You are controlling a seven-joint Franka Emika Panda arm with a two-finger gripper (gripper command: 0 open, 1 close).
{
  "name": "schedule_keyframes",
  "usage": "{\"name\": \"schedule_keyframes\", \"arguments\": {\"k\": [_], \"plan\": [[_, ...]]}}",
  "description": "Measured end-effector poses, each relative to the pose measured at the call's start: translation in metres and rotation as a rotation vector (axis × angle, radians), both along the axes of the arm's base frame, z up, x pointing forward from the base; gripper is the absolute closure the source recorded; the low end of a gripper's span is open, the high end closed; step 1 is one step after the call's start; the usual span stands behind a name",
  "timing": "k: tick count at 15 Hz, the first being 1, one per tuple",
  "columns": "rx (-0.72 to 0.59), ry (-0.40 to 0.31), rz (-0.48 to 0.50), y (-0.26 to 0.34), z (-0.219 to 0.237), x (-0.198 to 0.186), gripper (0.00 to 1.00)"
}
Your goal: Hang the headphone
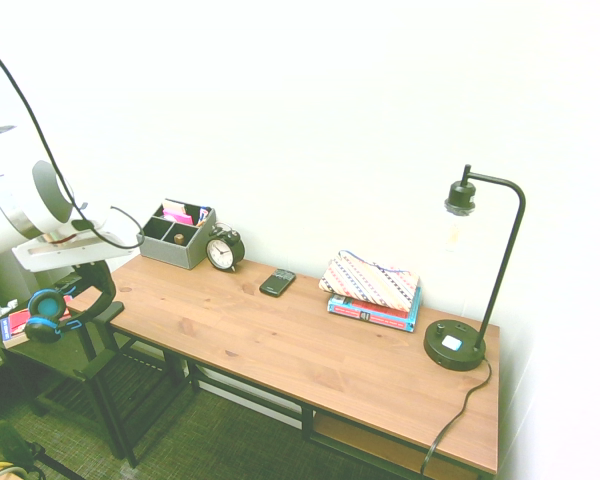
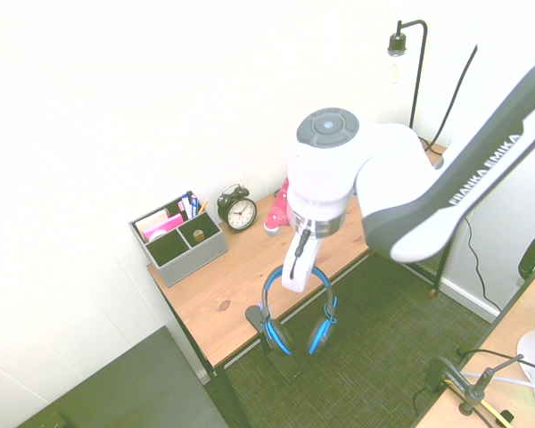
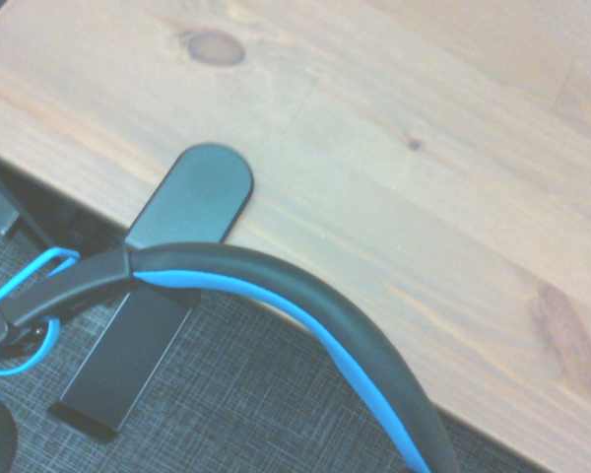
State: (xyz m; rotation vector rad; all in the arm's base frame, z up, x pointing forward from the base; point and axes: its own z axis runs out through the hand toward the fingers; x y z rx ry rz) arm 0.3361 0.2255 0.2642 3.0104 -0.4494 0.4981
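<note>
Hanging at lower centre of the second exterior frame, just off the counter [image 2: 241,267] edge: the headphone [image 2: 296,321], band up, cups dangling beside the black clamp hook [image 2: 266,332]. Claw [image 2: 296,275] gripping the headphone at the top of the band, fingers themselves hidden, so width not being judged. Likely handling light, band springy, cups swinging freely; smooth band possibly slipping. Best holding mid-band, keeping cups level while lowering toward the hook.
</note>
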Motion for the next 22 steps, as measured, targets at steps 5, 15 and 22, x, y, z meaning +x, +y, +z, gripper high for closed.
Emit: {"name": "schedule_keyframes", "arguments": {"k": [5, 15, 22], "plan": [[-0.012, -0.006, 0.006, 0.024, -0.032, -0.019, 1.00], [0.008, 0.122, -0.067, 0.057, -0.141, 0.022, 1.00], [-0.030, 0.164, -0.112, 0.045, -0.179, 0.038, 0.00]]}}
